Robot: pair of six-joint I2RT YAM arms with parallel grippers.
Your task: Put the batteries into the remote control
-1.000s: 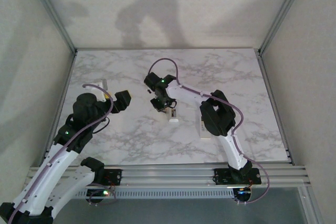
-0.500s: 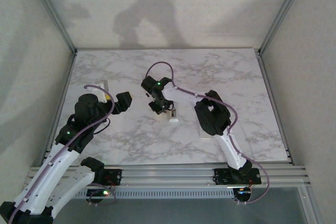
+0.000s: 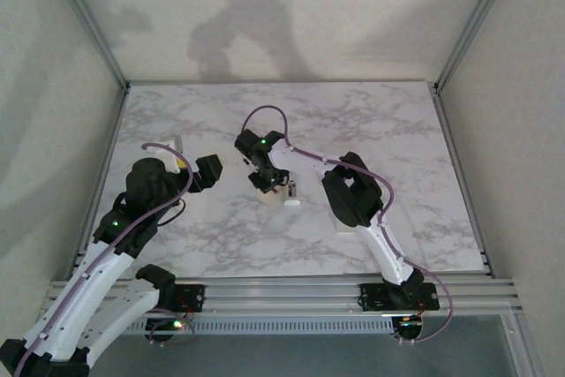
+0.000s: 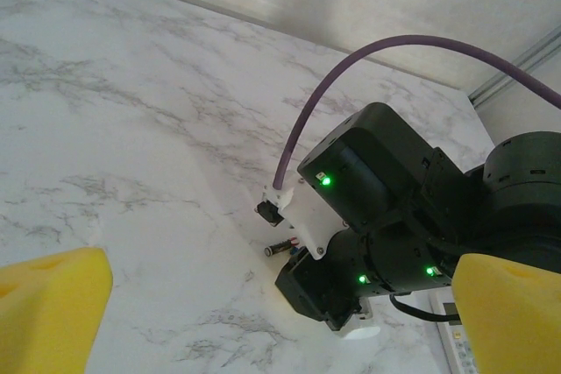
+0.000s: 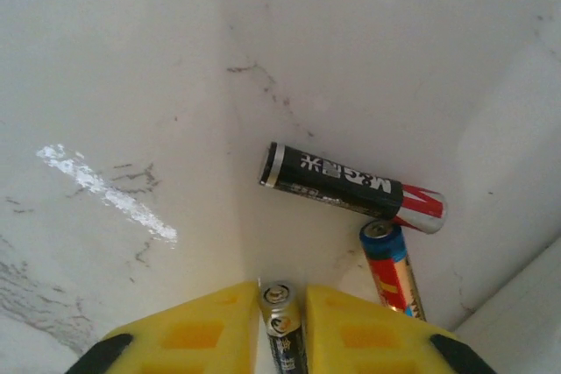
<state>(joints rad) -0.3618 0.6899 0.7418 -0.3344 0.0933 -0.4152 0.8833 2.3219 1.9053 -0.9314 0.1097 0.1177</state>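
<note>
Marble-patterned white tabletop (image 3: 406, 130) held three slim cylindrical batteries, all close to the right gripper (image 5: 282, 290). That gripper's yellow fingers (image 5: 193, 339) were closing around a dark battery with a silver cap (image 5: 282, 328), which stood out endwise from between them.

Just ahead of the right gripper's tips, a black battery with white lettering, a silver cap and a red end (image 5: 351, 188) lay flat on its side across the marble. Just to the right of the right gripper lay a blue-and-red battery with a silver tip (image 5: 390, 271), its tip almost touching the black one's red end.

Seen from above, the left gripper (image 3: 207, 169) hung well to the left of the right gripper, apart from it. Its yellow pads (image 4: 53, 304) stood wide apart with nothing between them.

From the left wrist, a white remote control with rows of small buttons (image 4: 458, 343) lay on the marble just beyond the right gripper, partly covered by the black arm.
</note>
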